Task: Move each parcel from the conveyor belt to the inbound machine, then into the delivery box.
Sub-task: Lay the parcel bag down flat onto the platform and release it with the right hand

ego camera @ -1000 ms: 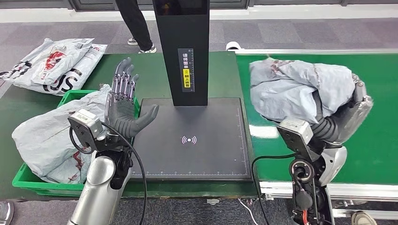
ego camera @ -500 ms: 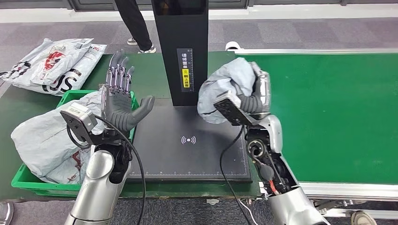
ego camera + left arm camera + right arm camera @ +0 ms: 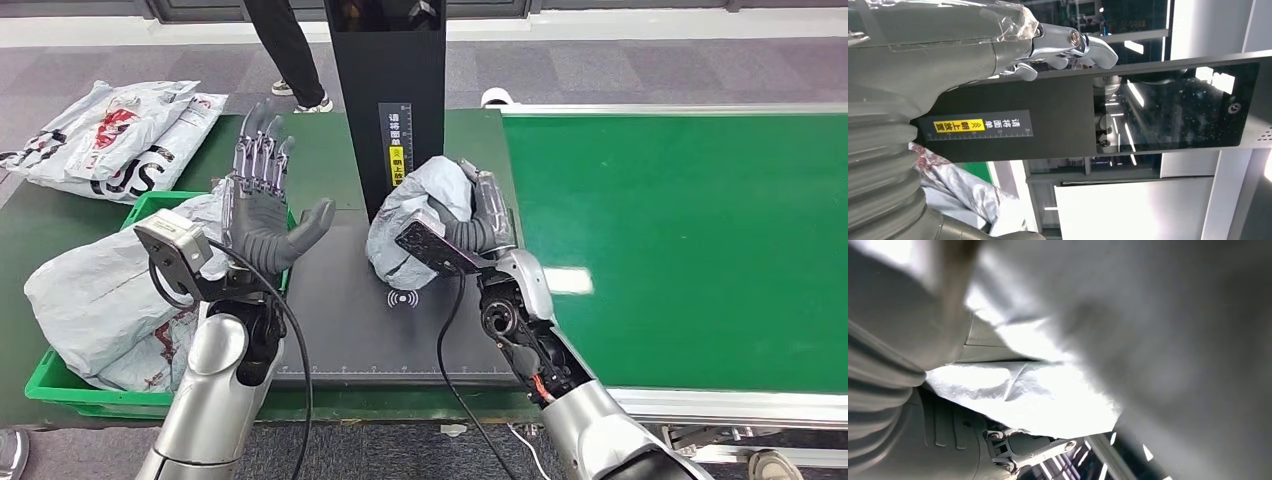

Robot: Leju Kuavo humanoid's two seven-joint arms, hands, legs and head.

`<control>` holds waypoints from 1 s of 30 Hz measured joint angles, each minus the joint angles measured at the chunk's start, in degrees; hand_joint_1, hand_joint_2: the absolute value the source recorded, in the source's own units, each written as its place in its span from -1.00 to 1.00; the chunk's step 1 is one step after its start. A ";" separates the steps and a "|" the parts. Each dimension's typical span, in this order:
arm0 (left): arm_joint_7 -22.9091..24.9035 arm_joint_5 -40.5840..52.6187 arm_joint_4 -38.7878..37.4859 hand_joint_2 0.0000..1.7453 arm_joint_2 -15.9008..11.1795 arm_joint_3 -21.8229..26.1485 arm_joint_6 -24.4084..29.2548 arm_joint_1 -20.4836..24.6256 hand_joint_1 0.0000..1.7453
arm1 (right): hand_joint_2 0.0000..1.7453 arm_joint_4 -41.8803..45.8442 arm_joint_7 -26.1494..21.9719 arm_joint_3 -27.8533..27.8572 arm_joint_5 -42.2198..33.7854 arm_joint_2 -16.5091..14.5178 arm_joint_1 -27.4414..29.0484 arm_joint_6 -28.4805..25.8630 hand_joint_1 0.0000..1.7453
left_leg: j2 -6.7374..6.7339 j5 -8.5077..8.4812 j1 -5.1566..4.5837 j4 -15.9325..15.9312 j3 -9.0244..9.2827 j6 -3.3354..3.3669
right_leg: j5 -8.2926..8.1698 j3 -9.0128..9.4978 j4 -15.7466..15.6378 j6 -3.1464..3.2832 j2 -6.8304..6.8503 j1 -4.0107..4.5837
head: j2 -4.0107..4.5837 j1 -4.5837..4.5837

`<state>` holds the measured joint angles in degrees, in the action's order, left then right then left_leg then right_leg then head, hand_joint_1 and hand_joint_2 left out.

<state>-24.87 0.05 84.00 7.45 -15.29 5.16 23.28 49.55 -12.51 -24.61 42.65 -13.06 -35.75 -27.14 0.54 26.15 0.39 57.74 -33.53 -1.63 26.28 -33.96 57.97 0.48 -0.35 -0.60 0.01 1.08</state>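
Parcel [image 3: 420, 215] handling at the inbound machine, read from left to right. Loose bags [image 3: 110, 135] are lying flat on the dark table [image 3: 330, 160] at far left, apart from the work. Nearer, a green box [image 3: 60, 390] is holding a large grey bag [image 3: 100, 290], which is bulging above its rim; this is probably the delivery box, sitting close beside the machine so that a scanned parcel needs only a short carry. The left hand [image 3: 262, 205] is hovering over the box's inner edge and the pad's left margin, palm turned toward the pad, fingers upright and apart, thumb out, holding nothing; it appears to be waiting to receive or steady the parcel. The black pad [image 3: 340, 330] is lying flat with its white scan mark [image 3: 403, 298] near its middle, at the foot of the black column [image 3: 390, 100]. The right hand [image 3: 480, 225] is gripping the parcel from its right side, fingers wrapped on the crumpled grey plastic, holding it over the pad just above the mark and in front of the column. Whether the parcel is touching the pad cannot be told. The green belt [image 3: 680, 240] is lying at right.
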 joint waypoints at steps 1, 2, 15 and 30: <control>0.00 -0.12 -0.16 1.00 0.00 -0.12 -0.01 0.12 -1.00 | 1.00 -0.41 -0.31 -0.33 -0.36 -0.15 -0.23 0.30 0.06 | 0.00 0.00 0.00 0.00 0.00 0.00 | 0.00 0.00 0.00 0.00 0.00 0.00 | 0.01 0.01; 0.00 -0.24 -0.33 1.00 0.00 -0.20 -0.01 0.27 -1.00 | 1.00 -0.79 -0.54 -0.67 -0.70 -0.29 -0.46 0.57 -0.44 | -0.01 0.00 0.01 0.00 0.01 0.00 | 0.00 -0.01 0.00 0.00 0.00 0.00 | 0.00 0.01; 0.00 -0.79 -1.30 1.00 -0.30 -0.42 0.27 0.88 -1.00 | 1.00 -3.81 0.22 -2.43 -4.29 -1.07 -1.70 2.24 -1.00 | -0.03 0.00 0.02 0.00 0.00 0.00 | 0.00 -0.02 0.00 0.01 0.00 0.02 | 0.00 0.02; 0.00 -0.79 -1.27 1.00 -1.14 -0.43 0.69 0.78 -1.00 | 1.00 -4.35 -0.07 -2.43 -8.39 0.02 -1.65 2.44 -1.00 | -0.04 0.00 0.02 0.00 0.01 -0.01 | 0.00 -0.04 0.00 0.01 -0.01 0.02 | 0.00 0.02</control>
<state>-24.87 -0.74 82.73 6.32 -15.72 5.86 24.06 45.20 -12.58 -27.04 34.26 -13.04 -37.40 -24.70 0.50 26.14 0.40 57.74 -33.52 -1.64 26.27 -34.00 57.97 0.49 -0.36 -0.58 0.01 1.09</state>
